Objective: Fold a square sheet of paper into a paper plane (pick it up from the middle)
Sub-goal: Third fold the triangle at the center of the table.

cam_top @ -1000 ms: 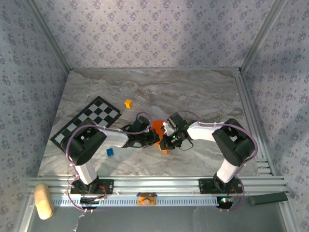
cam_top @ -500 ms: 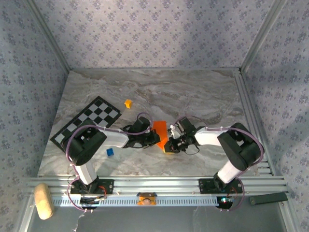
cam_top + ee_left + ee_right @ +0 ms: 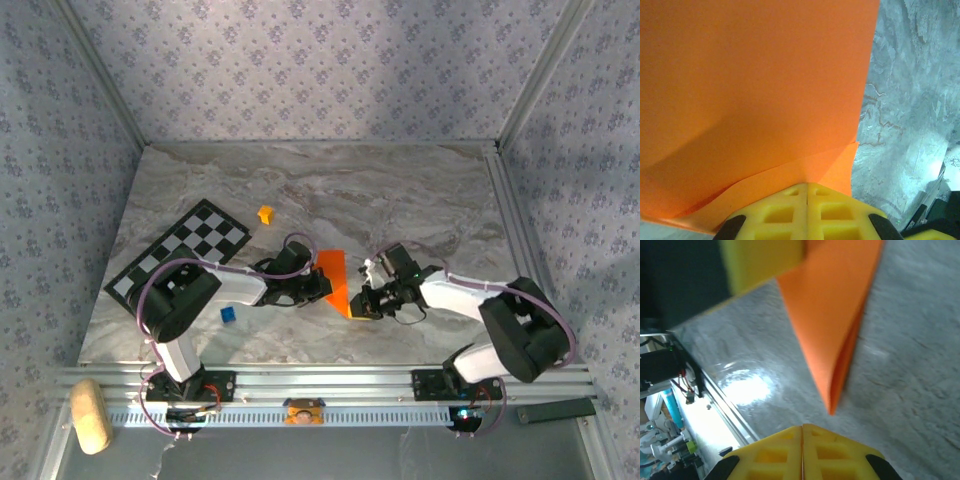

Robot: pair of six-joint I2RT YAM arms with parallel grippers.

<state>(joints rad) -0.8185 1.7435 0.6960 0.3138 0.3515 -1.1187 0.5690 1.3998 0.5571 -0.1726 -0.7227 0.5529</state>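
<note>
Listed for you, left to right:
- Checkered board (image 3: 180,250): flat by the left edge of the table (image 3: 420,190).
- Blue cube (image 3: 228,314): near the table's near edge.
- Yellow-orange cube (image 3: 265,213): just past the board's far corner.
- Your left gripper (image 3: 316,286): fingers (image 3: 785,215) pressed together, pinching the square sheet of paper (image 3: 335,278). The sheet is folded to a point and sits mid-table, toward the near edge.
- Your right gripper (image 3: 362,303): fingers (image 3: 775,455) pressed together, holding nothing, just short of the paper's tip.

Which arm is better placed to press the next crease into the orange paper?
Probably the right. The left gripper is shut on the square sheet of paper, holding it in place. The right gripper is shut and empty, just off the paper's folded point, so it is free to press.
</note>
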